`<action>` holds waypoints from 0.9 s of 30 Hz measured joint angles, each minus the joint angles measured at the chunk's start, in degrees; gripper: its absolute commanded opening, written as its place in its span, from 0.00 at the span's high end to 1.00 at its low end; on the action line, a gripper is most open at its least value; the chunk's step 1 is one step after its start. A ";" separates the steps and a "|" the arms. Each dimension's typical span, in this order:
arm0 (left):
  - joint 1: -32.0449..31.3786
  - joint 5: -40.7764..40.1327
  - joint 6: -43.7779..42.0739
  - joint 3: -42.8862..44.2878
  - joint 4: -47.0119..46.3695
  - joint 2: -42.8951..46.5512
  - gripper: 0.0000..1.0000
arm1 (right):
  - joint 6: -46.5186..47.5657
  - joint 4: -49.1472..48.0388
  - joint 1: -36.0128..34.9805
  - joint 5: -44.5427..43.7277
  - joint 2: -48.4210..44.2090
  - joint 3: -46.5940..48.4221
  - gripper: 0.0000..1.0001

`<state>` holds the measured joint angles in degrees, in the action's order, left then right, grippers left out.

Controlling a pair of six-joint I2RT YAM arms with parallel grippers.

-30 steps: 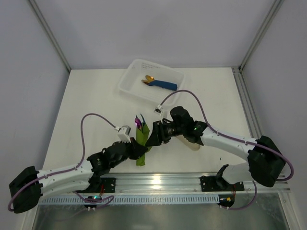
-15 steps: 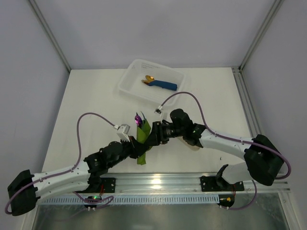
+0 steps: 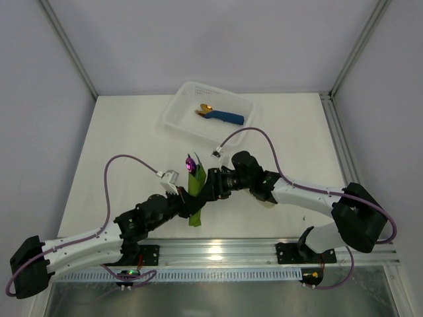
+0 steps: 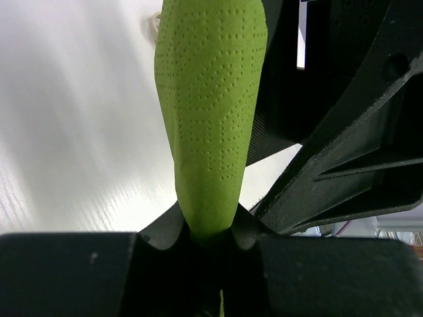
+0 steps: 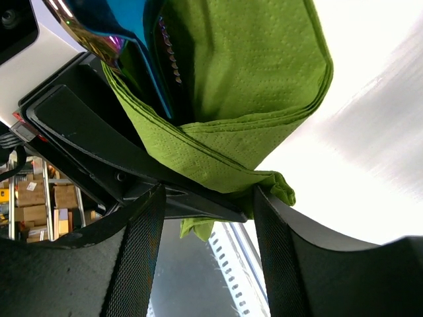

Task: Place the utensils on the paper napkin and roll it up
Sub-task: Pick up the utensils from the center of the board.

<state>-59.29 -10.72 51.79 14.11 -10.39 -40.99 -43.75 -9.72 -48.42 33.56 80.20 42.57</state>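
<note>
Bench (image 3: 119, 145): white, and its bare surface looks the same as a second ago.
Right arm (image 3: 310, 196): reaches from the near right corner to the centre. Its wrist has crept left, closer to the roll.
Left arm (image 3: 86, 239): stretched low from the near left corner to the centre, and has barely shifted.
Tray (image 3: 173, 113): at the far edge, unmoved, holding a blue roll (image 3: 228, 118) with gold cutlery.
Paper napkin (image 3: 195, 201): rolled, at the centre toward the near edge. Its far end sits a little farther back than before, and both wrists hide its middle from above.
Utensils (image 3: 191, 164): only the iridescent tips show at the roll's far end (their number is unclear).
Left jaws: still clenched on the paper napkin.
Right jaws: released, set apart around the roll's middle.
</note>
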 measured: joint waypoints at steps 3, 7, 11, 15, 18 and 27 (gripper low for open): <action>0.02 0.00 -0.24 0.00 0.04 0.33 1.00 | -0.11 -0.57 -0.17 0.02 0.00 0.00 0.41; 0.07 0.00 -0.46 0.00 0.02 0.42 1.00 | -0.24 -1.14 -0.22 0.00 0.00 -0.04 0.41; 0.13 -0.02 -0.46 0.00 0.00 0.44 1.00 | -0.52 -1.86 -0.22 -0.02 -0.02 -0.07 0.42; 0.22 -0.09 -0.22 0.00 -0.02 0.48 1.00 | -1.07 -2.69 -0.35 -0.39 -0.02 -0.07 0.45; 0.35 -0.02 0.28 0.00 -0.07 0.57 1.00 | -1.31 -3.30 -0.37 -0.46 -0.02 -0.07 0.49; 0.90 -0.59 1.38 -0.11 0.24 1.81 1.00 | -1.57 -6.16 -0.48 -0.50 0.55 -0.42 0.51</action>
<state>-58.39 -11.31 53.17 14.00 -10.15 -39.18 -45.32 -15.88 -48.90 33.06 80.75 42.15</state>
